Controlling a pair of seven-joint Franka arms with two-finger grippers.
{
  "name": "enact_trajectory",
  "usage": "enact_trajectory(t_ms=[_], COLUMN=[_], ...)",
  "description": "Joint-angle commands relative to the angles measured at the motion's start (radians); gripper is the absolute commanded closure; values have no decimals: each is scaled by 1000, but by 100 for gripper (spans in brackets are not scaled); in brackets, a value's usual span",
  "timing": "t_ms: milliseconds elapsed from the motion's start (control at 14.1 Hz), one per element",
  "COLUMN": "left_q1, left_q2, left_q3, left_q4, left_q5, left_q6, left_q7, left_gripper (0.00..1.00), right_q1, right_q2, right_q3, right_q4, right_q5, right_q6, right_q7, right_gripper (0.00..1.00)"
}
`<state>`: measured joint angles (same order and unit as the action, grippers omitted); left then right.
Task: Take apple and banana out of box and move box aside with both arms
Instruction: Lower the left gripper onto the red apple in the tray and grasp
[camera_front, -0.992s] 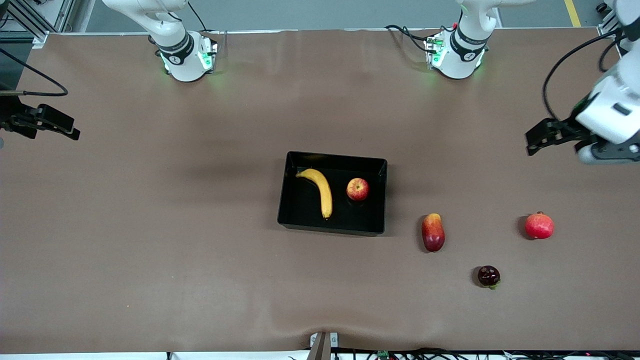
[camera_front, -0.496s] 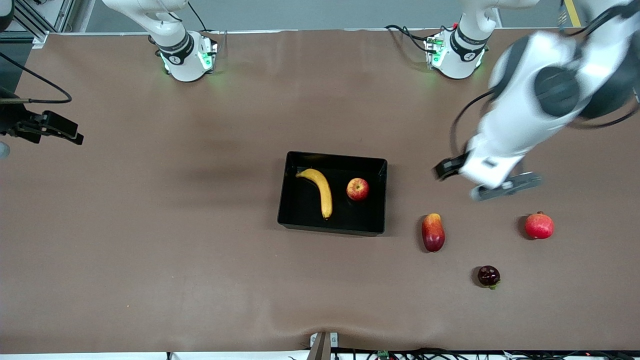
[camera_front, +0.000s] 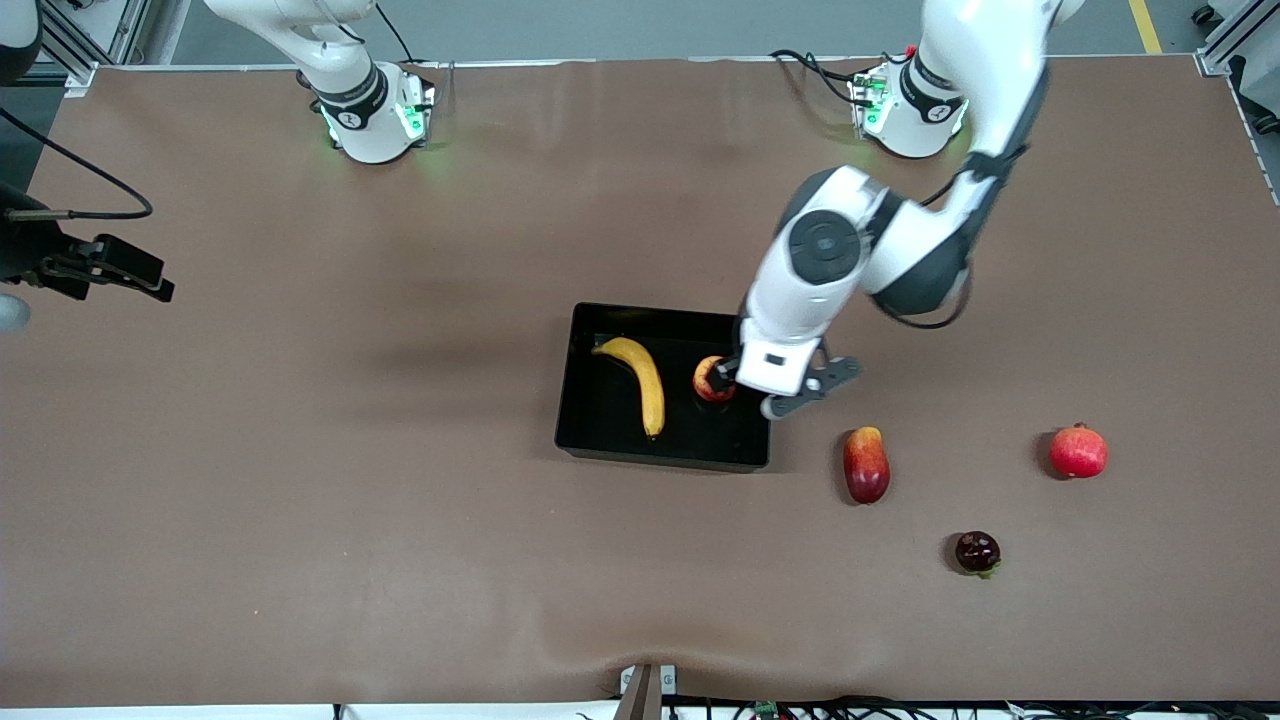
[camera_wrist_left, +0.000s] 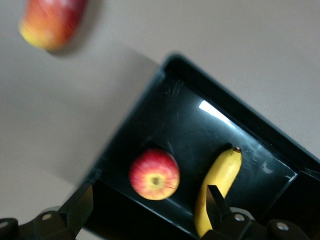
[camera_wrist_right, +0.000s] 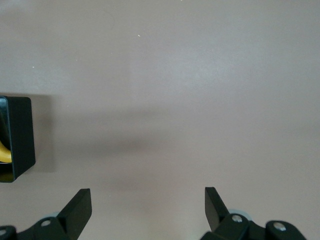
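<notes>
The black box (camera_front: 610, 425) stands mid-table and holds the yellow banana (camera_front: 648, 385) and the small red-yellow apple (camera_front: 707, 378). My left gripper (camera_front: 733, 378) is open over the box's end toward the left arm and partly covers the apple. In the left wrist view its gripper (camera_wrist_left: 149, 189) is open over the apple (camera_wrist_left: 154, 174), with the banana (camera_wrist_left: 220, 172) beside one finger and the box floor (camera_wrist_left: 170, 115) below. My right gripper (camera_front: 140, 272) waits open over bare table at the right arm's end. Its wrist view shows the gripper (camera_wrist_right: 147, 192) open and a box corner (camera_wrist_right: 17, 135).
An oblong red-yellow mango-like fruit (camera_front: 866, 465) lies beside the box toward the left arm's end and also shows in the left wrist view (camera_wrist_left: 50, 22). A red round fruit with a crown tip (camera_front: 1078, 451) and a dark purple fruit (camera_front: 977, 552) lie further toward that end.
My left arm has swung in from the left arm's end of the table and now has its gripper over the apple in the box. The right gripper has barely drifted.
</notes>
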<state>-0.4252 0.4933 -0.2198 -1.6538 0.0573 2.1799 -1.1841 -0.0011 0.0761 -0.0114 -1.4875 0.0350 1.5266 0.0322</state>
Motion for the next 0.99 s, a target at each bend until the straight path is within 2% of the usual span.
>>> enact_trajectory(t_ms=[0,283,496,709,780,850,921], left_q1=[-38,-52,-50,-50,-50,-49,-47], left_q2=[57,135,183,198,199,197,191], left_q3=[8,10,10,10,10,10,10], left_q4=[6,2,6,9,9,9,9], left_q5=[7,10,9,9,9,10,10], left_q6=[29,32,83,118,118,118,117], left_q7=[-84,-86,-86,-86,-84,-83,-69], left_gripper=[0,0,0,0,15,40,70], right_q1=[15,10,10,10,10,10,10], right_q2=[13,14,14,16,16,16,16], right_q3=[-1,-1,-1,-1,-1,-1,-1], right_q4=[15,7,6,6,4,6,4], right_q5=[0,14,14,14,14,14,14], right_q6=[24,23,18,17,17,15,12], right_q7=[8,9,9,11,9,9,9], right_gripper=[0,0,0,0,0,0,0])
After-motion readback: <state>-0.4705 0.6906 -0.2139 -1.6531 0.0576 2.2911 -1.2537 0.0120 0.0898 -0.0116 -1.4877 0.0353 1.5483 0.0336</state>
